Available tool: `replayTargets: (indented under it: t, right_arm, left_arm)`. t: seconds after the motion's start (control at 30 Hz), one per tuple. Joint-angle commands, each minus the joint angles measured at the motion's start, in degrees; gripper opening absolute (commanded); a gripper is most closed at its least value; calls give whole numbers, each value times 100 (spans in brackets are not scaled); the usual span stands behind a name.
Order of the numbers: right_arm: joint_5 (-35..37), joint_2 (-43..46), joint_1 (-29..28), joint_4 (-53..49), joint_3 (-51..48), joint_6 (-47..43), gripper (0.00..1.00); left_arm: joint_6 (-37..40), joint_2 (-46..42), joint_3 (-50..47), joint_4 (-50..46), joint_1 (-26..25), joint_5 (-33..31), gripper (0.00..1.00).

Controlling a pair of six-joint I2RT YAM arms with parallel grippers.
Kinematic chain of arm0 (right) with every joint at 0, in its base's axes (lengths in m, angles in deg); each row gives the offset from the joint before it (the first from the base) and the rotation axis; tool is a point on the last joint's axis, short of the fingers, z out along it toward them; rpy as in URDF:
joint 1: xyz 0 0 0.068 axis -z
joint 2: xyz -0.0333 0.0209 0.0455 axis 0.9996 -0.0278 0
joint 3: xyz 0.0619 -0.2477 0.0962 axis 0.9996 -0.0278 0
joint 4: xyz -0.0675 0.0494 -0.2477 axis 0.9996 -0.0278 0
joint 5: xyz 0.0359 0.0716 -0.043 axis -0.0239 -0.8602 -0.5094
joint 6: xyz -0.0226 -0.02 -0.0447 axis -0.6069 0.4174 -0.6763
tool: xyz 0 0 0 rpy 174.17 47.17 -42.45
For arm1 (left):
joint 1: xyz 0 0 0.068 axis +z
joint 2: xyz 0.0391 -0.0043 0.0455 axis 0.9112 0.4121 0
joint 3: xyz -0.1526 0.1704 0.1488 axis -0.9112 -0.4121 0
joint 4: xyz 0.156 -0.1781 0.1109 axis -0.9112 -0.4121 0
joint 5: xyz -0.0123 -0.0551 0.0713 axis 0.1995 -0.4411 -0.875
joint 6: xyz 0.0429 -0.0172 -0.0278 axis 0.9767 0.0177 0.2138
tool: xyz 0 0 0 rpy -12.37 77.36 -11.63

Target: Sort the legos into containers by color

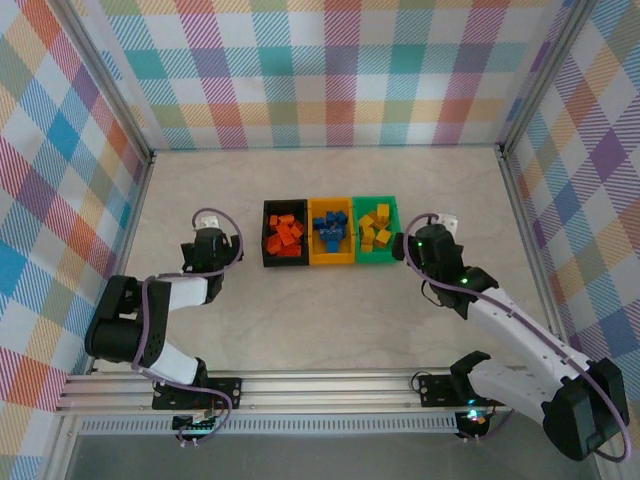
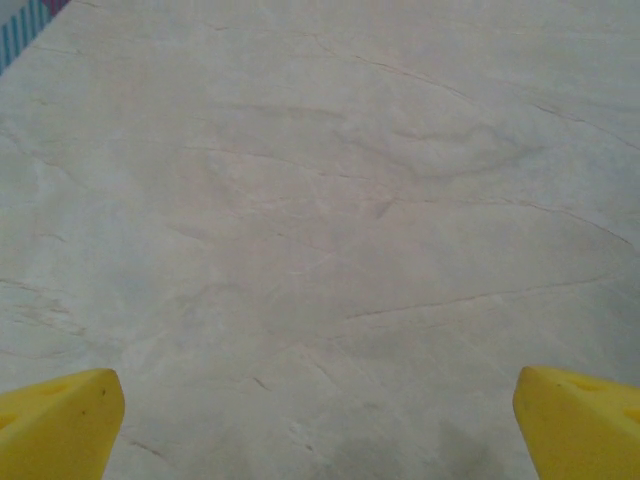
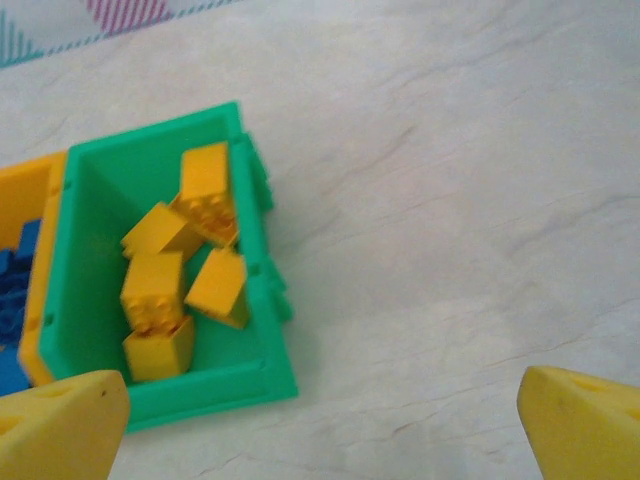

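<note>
- A pale, marbled table (image 1: 320, 330) sits inside walls (image 1: 330, 70) of pastel plaid.
- The right claw (image 3: 322, 425) hangs with its jaws spread wide and nothing between them, just right of the green bin (image 3: 262, 300), near that bin's near right corner.
- The left claw (image 2: 320, 425) is equally wide open and empty, over bare table well left of the bins.
- The main risk, I judge, is the right claw. It is so close to the green bin that a careless swing left could nudge or tip it and spill bricks.
- Three bins stand side by side in a row at mid table.
- The black bin (image 1: 285, 263) on the left holds the orange-red bricks (image 1: 284, 236).
- The yellow-orange bin (image 1: 331, 261) in the middle holds the blue bricks (image 1: 330, 230).
- The green bin on the right holds the yellow bricks (image 3: 165, 290).
- Every brick I can see lies in a bin with its own colour, so the sorting looks finished.
</note>
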Motion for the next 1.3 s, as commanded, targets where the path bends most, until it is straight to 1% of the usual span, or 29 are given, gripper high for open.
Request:
replayTargets:
  t: [0.0,0.03,0.07,0.1,0.17,0.23,0.27,0.3,0.33,0.4,0.5,0.57,0.63,0.77,0.83,0.87,0.9,0.93,0.97,1.0,1.03,1.07,1.27]
  right_arm:
    - [566,287,283,100,-33,-316,100]
    - [645,357,391,238,-86,-429,100]
    - [731,405,496,379,-129,-553,100]
    - [816,423,588,533,-190,-650,100]
    - [962,417,786,1102,-412,-989,100]
    - [971,313,985,2033,-806,-1605,100]
    - [916,220,1090,2820,-1110,-2051,100]
    - [702,77,1257,3419,-1350,-2325,100]
    - [431,-81,1466,3689,-1450,-2416,100]
    - [-289,-562,2020,3704,-1381,-2289,100]
    - [-800,-1240,2426,4375,-1446,-2337,100]
    - [-1069,-1627,2561,4864,-1522,-2388,100]
    - [-1441,-1894,2675,5121,-1547,-2351,100]
    - [-1974,-2596,2661,6307,-1724,-2462,100]
    - [-2362,-2826,2661,6459,-1712,-2602,100]
    - [-2426,-3056,2667,6629,-1719,-2631,100]
    - [-2612,-3273,2653,7026,-1753,-2745,100]
    - [-2661,-3147,2659,6562,-1632,-2705,100]
    - [-2714,-3187,2685,6513,-1613,-2689,100]
    - [-2719,-3226,2695,6681,-1629,-2691,100]
    - [-2706,-3151,2696,6454,-1592,-2680,100]
    - [-2632,-3192,2692,6630,-1643,-2671,100]
    - [-2615,-3166,2687,6619,-1653,-2662,100]
  left_arm:
    - [89,224,-360,1531,148,355,100]
    - [131,302,-442,1873,154,399,100]
    - [93,216,-332,1476,168,442,100]
    - [104,252,-356,1607,189,468,100]
    - [99,238,-357,1571,184,475,100]
    - [83,231,-366,1570,190,418,100]
    - [61,246,-400,1661,187,323,100]
    - [26,229,-394,1615,197,306,100]
    - [26,232,-397,1651,199,301,100]
    - [33,221,-411,1664,194,309,100]
    - [40,224,-409,1653,194,307,100]
    - [36,223,-409,1657,199,313,100]
    - [39,222,-410,1657,197,307,100]
    - [36,223,-411,1649,199,312,100]
    - [34,218,-410,1657,195,307,100]
    - [35,223,-407,1649,199,307,100]
    - [35,219,-411,1649,199,315,100]
    - [42,223,-411,1653,199,311,100]
    - [36,220,-409,1649,199,309,100]
    - [38,221,-409,1649,198,312,100]
    - [37,216,-411,1649,199,307,100]
    - [35,223,-411,1653,199,307,100]
    - [35,224,-411,1649,199,307,100]
